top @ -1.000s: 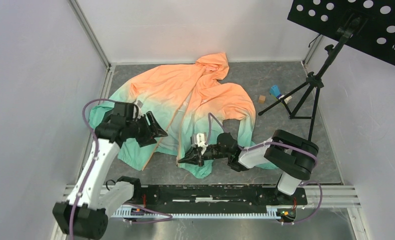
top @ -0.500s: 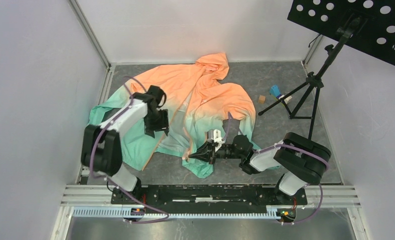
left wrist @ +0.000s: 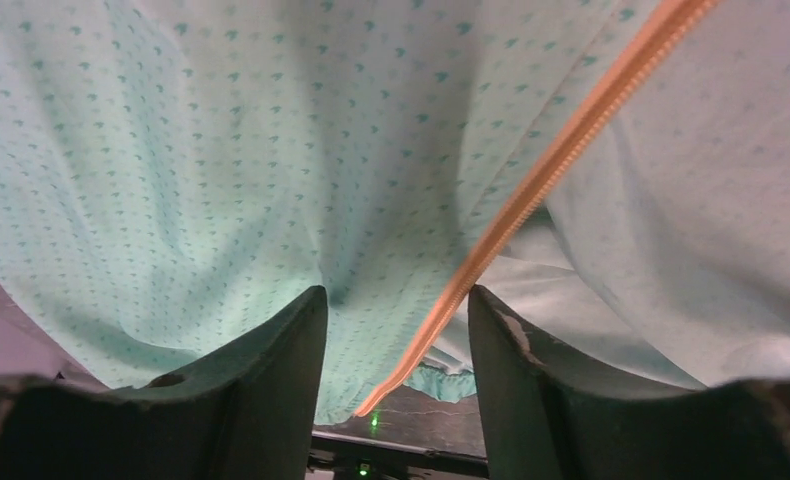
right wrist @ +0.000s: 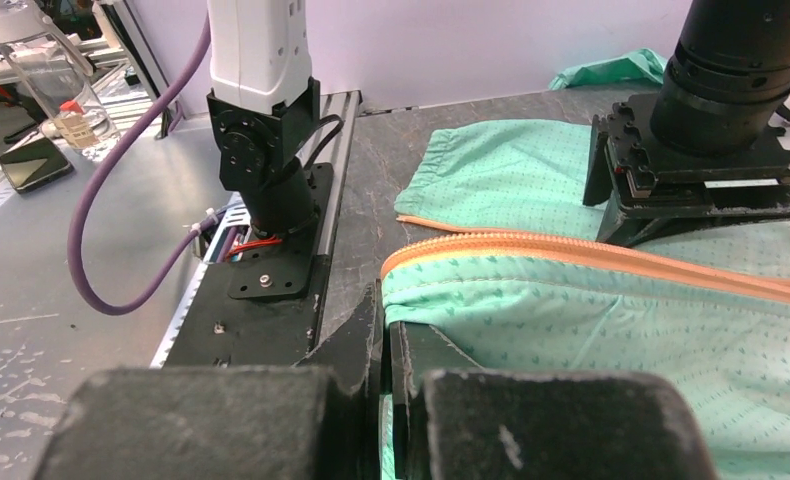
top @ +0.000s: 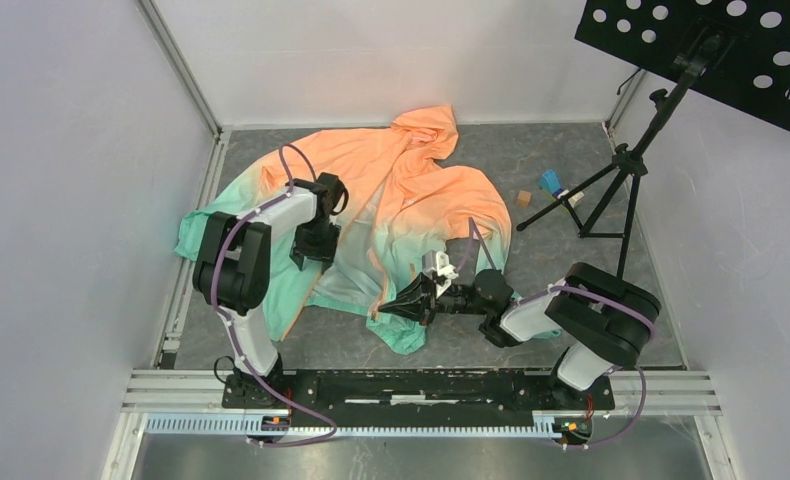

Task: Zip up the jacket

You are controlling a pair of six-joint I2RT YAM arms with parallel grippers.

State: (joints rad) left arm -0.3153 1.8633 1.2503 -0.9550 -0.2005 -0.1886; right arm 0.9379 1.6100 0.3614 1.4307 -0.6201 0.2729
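Grey tabletop (top: 531, 150) beneath jacket (top: 411, 190), white walls (top: 371, 50)

Top view: bright, even diffuse light, faint soft shadows, sharp. Left wrist: jacket (left wrist: 221, 150) cloth well lit; left claw (left wrist: 396, 300) dark, soft at 6 o'clock. Right wrist: right claw (right wrist: 384, 330) blurred at 6, bkgd sharp.

The left arm (top: 239, 262) folds back sharply at the elbow, and the left gripper (top: 311, 248) points down with its fingers (left wrist: 271, 385) spread apart. The right arm (top: 543, 308) stretches low toward the left, with the right gripper (top: 391, 309) pinched tight on the jacket (top: 401, 190).
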